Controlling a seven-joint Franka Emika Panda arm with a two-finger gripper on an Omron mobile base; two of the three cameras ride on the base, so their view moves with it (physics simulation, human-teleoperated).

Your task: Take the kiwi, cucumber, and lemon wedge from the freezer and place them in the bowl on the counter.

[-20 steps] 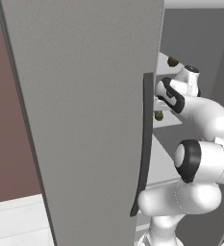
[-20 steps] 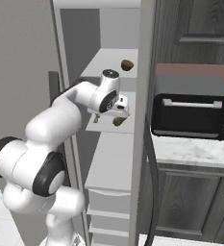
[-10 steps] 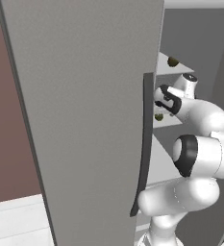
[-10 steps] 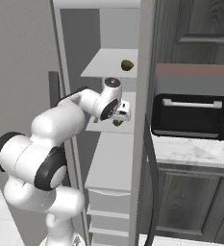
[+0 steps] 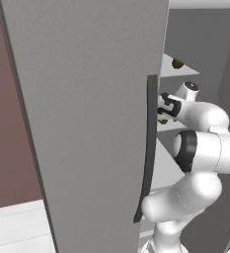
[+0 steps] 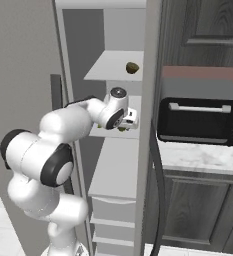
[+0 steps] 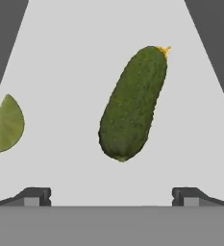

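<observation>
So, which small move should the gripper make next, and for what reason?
Probably ease straight forward: the gripper is open, and the cucumber lies on the freezer shelf ahead, between the fingertip lines but not yet between them.

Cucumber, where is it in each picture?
Left base view: probably the cucumber, a green speck under the gripper; too small to be sure.
Right base view: probably the green bit below the gripper.
Hand view: centre, lying slanted, ahead of the open fingertips.
Shared landmark: the pale freezer shelf beneath it.
</observation>
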